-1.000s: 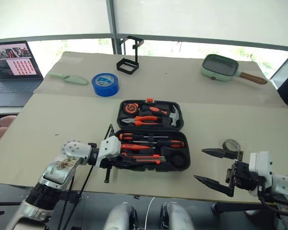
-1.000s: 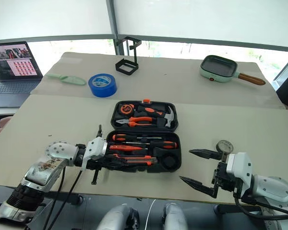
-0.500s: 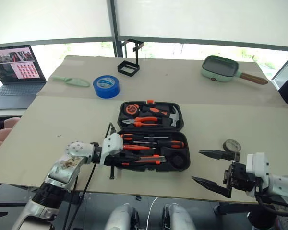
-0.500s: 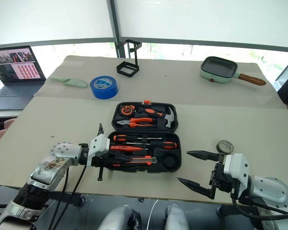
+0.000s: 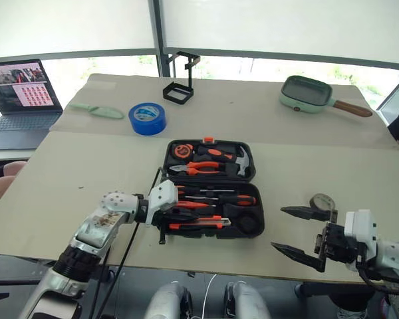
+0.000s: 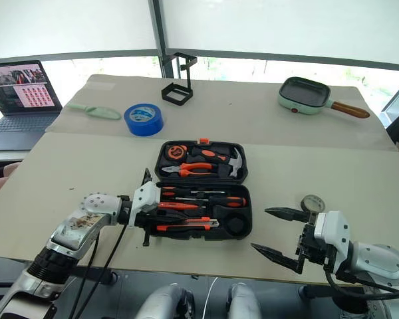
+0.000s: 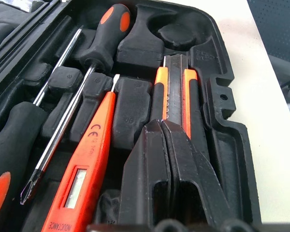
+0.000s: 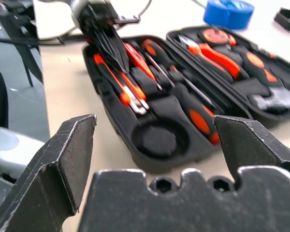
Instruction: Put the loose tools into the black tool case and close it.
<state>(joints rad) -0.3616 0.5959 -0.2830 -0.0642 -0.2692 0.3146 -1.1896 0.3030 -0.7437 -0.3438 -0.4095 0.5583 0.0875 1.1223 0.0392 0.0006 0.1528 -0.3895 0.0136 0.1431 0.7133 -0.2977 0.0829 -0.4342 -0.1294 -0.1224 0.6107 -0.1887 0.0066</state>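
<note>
The black tool case (image 5: 253,174) lies open at mid-table. Its near half holds two black-and-orange screwdrivers (image 5: 236,199), the thin orange screwdriver (image 7: 87,164) and the utility knife (image 7: 174,87). A round slot (image 5: 247,221) at the right end of this half is empty. My left gripper (image 7: 163,126) is shut with nothing in it, its tips at the knife's near end over the left end of the near half. The small dark grey tape roll (image 5: 321,201) lies on the table right of the case. My right gripper (image 5: 279,228) stands open just in front of the roll.
The case's far half holds pliers, a hammer and a tape measure. Farther back are a blue tape roll (image 5: 147,118), a black wire stand (image 5: 179,83), a green scoop (image 5: 96,110) and a green pan (image 5: 309,94). A laptop (image 5: 16,100) sits at the far left.
My left gripper has edged a little further in over the case's near half, still shut. The right gripper has stayed open in place. The camera has shifted slightly.
</note>
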